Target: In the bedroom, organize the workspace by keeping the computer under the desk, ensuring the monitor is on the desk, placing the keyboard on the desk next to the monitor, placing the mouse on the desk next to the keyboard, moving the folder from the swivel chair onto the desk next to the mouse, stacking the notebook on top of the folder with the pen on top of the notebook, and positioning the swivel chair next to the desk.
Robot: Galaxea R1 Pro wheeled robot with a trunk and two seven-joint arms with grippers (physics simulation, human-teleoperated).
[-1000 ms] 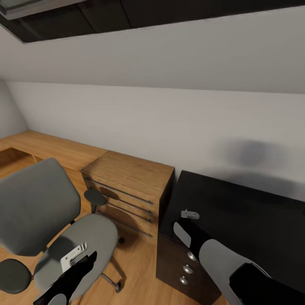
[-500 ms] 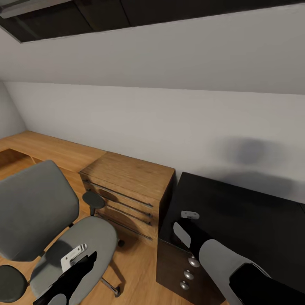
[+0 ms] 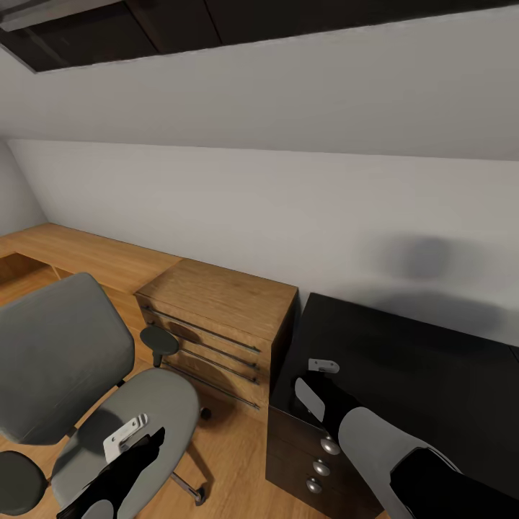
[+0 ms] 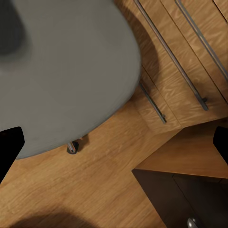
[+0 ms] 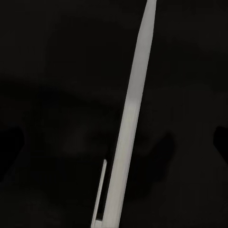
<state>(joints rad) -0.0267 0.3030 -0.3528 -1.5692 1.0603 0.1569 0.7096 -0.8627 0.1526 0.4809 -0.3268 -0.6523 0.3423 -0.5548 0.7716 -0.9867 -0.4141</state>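
Under a sloping white wall, the grey swivel chair (image 3: 86, 382) stood empty-seated beside wooden drawers (image 3: 216, 331), the left fingers (image 4: 12, 147) spread above it, the right fingers' state unclear over the black tabletop (image 3: 425, 375), suggesting chair positioning next.

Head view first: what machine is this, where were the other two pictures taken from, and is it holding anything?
It is a simulated two-armed robot on wheels. The head view looks down from its head at a grey chair, a wooden chest and a black cabinet. The other pictures come from a camera at each wrist. The left gripper hangs open above the chair seat and the floor. The right gripper is open over a dark surface crossed by a pale strip I cannot identify. Neither seems to hold anything.
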